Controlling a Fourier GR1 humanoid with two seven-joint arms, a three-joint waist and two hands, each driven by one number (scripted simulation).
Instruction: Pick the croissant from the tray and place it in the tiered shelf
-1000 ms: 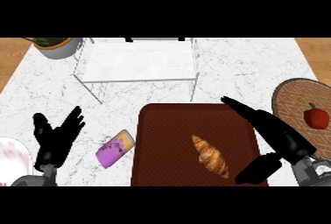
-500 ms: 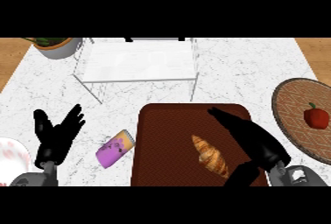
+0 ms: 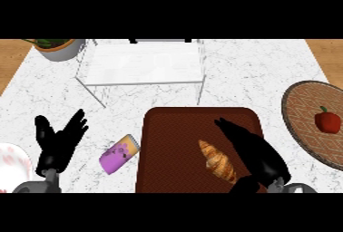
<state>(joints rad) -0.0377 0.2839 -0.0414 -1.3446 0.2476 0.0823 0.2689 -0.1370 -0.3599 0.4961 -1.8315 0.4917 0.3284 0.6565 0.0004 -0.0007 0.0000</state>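
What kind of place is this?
Probably a kitchen: a white marbled counter, a croissant lying on a brown tray, and a white tiered shelf behind it.

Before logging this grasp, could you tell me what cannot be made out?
Head view:
Whether the right hand touches the croissant: unclear from above.
Label of purple packet: too small to read.
Top edge cuts off potted plant.
Left edge cuts off pink-white plate.

Our right hand [image 3: 258, 156] is stretched forward, fingers straight, thumb spread. Left hand [image 3: 59, 144] rests open, fingers up.
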